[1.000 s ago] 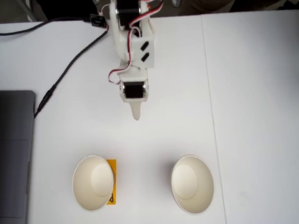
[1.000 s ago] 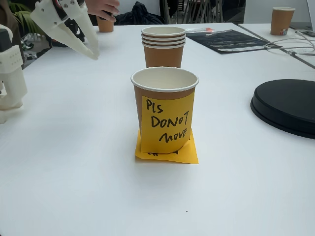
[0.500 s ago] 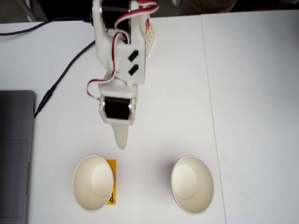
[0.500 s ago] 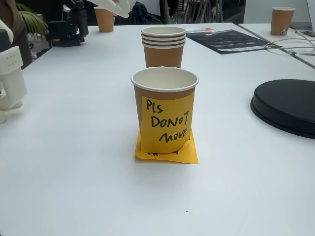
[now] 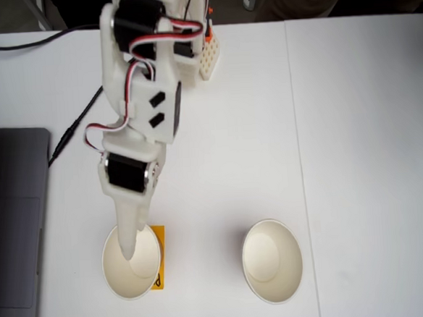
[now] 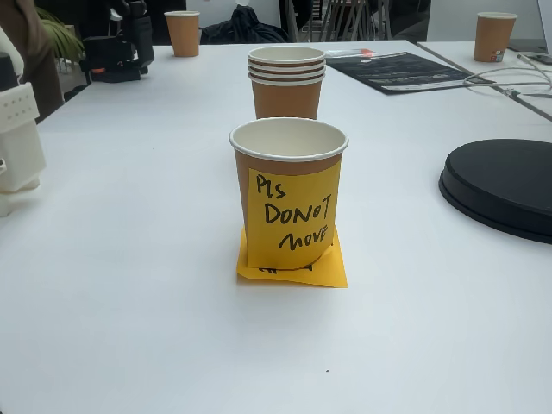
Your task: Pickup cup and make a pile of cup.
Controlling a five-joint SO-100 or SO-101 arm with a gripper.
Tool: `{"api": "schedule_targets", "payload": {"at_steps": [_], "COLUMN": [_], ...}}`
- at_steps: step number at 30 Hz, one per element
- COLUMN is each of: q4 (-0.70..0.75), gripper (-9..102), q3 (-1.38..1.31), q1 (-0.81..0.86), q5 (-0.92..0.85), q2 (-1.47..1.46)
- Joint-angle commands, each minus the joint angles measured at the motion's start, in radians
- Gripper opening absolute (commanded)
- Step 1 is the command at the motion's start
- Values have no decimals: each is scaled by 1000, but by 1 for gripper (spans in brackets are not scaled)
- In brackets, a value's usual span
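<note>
From above, the gripper [image 5: 128, 253] is hanging over the left cup [image 5: 131, 260]; whether its jaws are apart I cannot tell. The pile of cup [image 5: 272, 261] is sitting off to the gripper's right on the surface [image 5: 356, 155]. The side-on fixed view is showing the cup's [image 6: 288, 191] handwritten yellow note [image 6: 291, 226].

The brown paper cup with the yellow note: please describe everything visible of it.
The brown paper cup stands upright, cream-white inside, with a rolled rim. A yellow handwritten note reading "PLS DO NOT MOVE" covers its front. It rests on a yellow square sticky note on the white table.
</note>
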Motion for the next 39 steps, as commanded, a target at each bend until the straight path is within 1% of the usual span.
{"api": "schedule_targets", "payload": {"at_steps": [1, 4, 11, 15, 34, 39], "q4": [-12, 0, 152, 193, 199, 198], "gripper": [28, 31, 32, 32, 32, 32], "q3": [-80, -75, -87, -87, -91, -91], "q1": [43, 57, 61, 61, 64, 92], "q5": [-9, -9, -5, -2, -3, -6], "q2": [-9, -34, -84, -110, -229, -238]}}
